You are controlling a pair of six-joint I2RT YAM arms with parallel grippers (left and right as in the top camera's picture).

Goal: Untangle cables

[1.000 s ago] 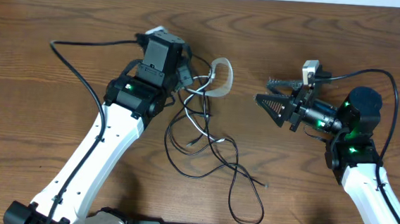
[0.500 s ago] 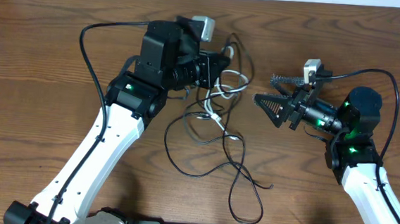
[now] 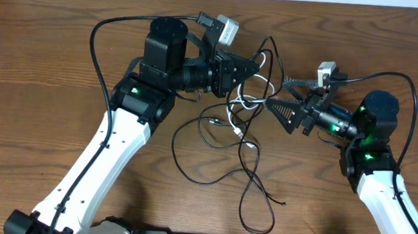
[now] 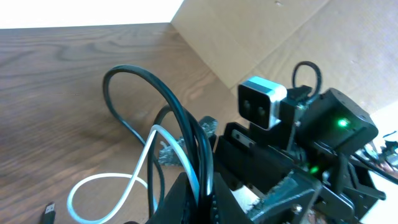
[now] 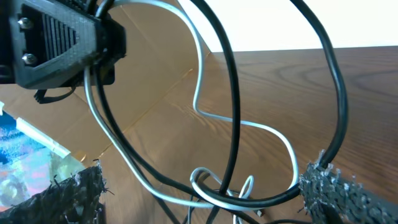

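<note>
The cables [image 3: 239, 131], thin black cords tangled with one white one, hang from my left gripper [image 3: 261, 66] and trail in loops over the table toward the front [image 3: 259, 218]. In the left wrist view, the left gripper [image 4: 202, 196] is shut on a bunch of black and white cables [image 4: 186, 146]. My right gripper [image 3: 283, 97] stands open just right of that bunch. The right wrist view shows a black cable [image 5: 231, 106] and a white cable [image 5: 205, 93] crossing between the right gripper's [image 5: 205, 194] spread fingers [image 5: 345, 190], with a knot low in the middle.
The wooden table [image 3: 42, 83] carries nothing else. The two arms face each other closely at the table's middle back. Thick black arm wires [image 3: 100, 32] [image 3: 410, 90] arc over the left arm and the right arm.
My left gripper has swung up and to the right with the cables, lifting the tangle toward the right gripper. The right gripper's jaws have spread wider.
</note>
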